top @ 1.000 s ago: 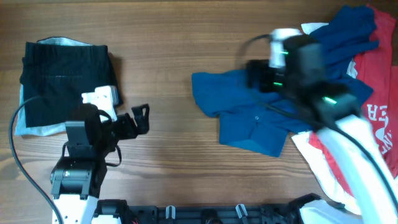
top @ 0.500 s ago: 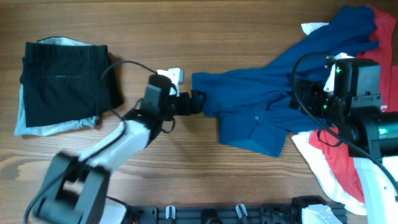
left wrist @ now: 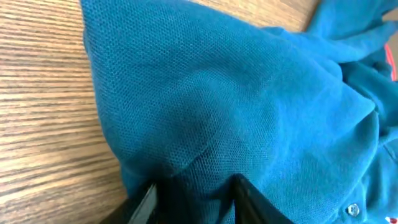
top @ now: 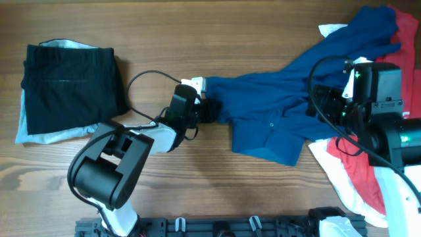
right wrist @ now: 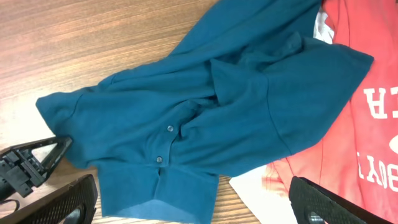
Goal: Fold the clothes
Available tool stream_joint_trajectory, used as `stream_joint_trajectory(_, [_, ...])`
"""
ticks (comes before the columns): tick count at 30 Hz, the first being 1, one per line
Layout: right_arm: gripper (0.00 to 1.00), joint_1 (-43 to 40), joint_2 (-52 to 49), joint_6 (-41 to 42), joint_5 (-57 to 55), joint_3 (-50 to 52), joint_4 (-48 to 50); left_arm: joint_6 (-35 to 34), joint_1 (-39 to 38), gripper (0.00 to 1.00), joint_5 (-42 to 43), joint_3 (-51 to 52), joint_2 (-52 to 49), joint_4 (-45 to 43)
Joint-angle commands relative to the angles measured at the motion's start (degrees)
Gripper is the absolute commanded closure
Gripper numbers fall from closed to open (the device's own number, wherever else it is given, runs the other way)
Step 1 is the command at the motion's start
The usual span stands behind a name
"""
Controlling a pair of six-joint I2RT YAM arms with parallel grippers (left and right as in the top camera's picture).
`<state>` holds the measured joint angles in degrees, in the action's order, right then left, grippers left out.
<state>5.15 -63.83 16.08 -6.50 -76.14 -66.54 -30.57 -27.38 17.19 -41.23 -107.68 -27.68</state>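
Overhead: the dark blue shirt (top: 276, 112) lies right of centre on the table (top: 197, 33). Its long axis runs from 8 to 2 o'clock, and its 2 o'clock end overlaps the red garment (top: 395, 118). The folded black garment (top: 69, 85) lies well apart at 9 o'clock.

Left wrist: the left gripper (left wrist: 196, 199) straddles a fold of the shirt; a firm clamp cannot be confirmed.

Right wrist: the right gripper (right wrist: 193, 196) is spread wide and empty.

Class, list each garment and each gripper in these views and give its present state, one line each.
dark blue shirt: unfolded, rumpled, lying partly over the red shirt
red shirt: unfolded, partly covered
white garment: unfolded, under the red shirt
black garment: folded, on top of the pale garment
pale garment: flat beneath the black one
left gripper: fingers either side of the dark blue shirt's corner, grip unclear
right gripper: open, empty
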Motion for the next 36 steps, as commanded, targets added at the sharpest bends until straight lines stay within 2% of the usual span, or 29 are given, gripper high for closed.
stream_joint_trajectory(1, [0.0, -0.2, 0.7, 0.6, -0.9, -0.6, -0.4, 0.1, -0.2, 0.96, -0.3, -0.2, -0.9, -2.3])
stream_joint_trajectory(4, [0.0, -0.2, 0.7, 0.6, -0.9, -0.6, -0.4, 0.1, 0.4, 0.96, -0.3, -0.2, -0.1, -3.1])
stream_joint_trajectory(7, [0.0, -0.2, 0.7, 0.6, -1.0, -0.6, -0.4, 0.1, 4.9, 0.96, 0.0, -0.5, 4.5, -1.8])
stream_joint_trajectory(10, [0.0, -0.2, 0.7, 0.6, -1.5, -0.6, -0.2, 0.3, 16.3, 0.96, 2.7, -6.2, 10.8, 4.7])
stream_joint_trajectory(14, [0.0, -0.2, 0.7, 0.5, -1.5, -0.6, -0.3, 1.9, 29.9, 0.96, 4.0, -18.8, 12.2, 12.4])
stream_joint_trajectory(15, [0.0, -0.2, 0.7, 0.5, -1.5, -0.6, -0.3, 1.8, 32.1, 0.62, 4.3, -21.7, 12.2, 15.5])
stream_joint_trajectory(16, [0.0, -0.2, 0.7, 0.5, -1.5, -0.6, -0.3, 1.8, 33.4, 0.17, 5.3, -23.4, 12.2, 17.8])
stream_joint_trajectory(17, [0.0, -0.2, 0.7, 0.5, -1.5, -0.6, -0.3, 1.8, 34.2, 0.0, 7.2, -24.3, 12.2, 19.6])
stream_joint_trajectory(19, [0.0, -0.2, 0.6, 0.5, -1.5, -0.6, -0.2, 1.8, 34.7, 0.0, 14.6, -24.8, 12.2, 25.5])
stream_joint_trajectory(21, [0.0, -0.2, 0.6, 0.5, -1.5, -0.6, -0.2, 1.8, 33.9, 0.0, 19.3, -24.8, 12.2, 36.1])
stream_joint_trajectory(24, [0.0, -0.2, 0.4, 0.5, -1.5, -0.3, -0.1, 1.9, 29.6, 0.0, 19.6, -24.4, 12.1, 52.2])
stream_joint_trajectory(25, [0.0, -0.2, 0.2, 0.5, -1.5, -0.3, -0.1, 2.0, 28.0, 0.0, 19.1, -24.1, 12.0, 54.8])
stream_joint_trajectory(28, [0.0, -0.2, -0.9, 0.7, -1.5, -0.3, -0.2, 3.1, 21.2, 0.0, 14.2, -22.0, 12.0, 58.4])
stream_joint_trajectory(30, [0.0, -0.2, -2.0, 1.1, -1.5, -0.3, -0.2, 2.8, 16.9, 0.0, 11.3, -20.6, 12.0, 57.9])
stream_joint_trajectory(34, [0.01, -0.2, -7.5, 2.1, -1.5, -0.2, -3.2, -5.9, 7.5, 0.0, 4.8, -18.1, 9.2, 53.3])
stream_joint_trajectory(36, [0.07, -0.2, -10.0, 2.2, -1.5, -0.2, -4.3, -8.4, 4.2, 0.01, 4.8, -18.0, 6.7, 50.4])
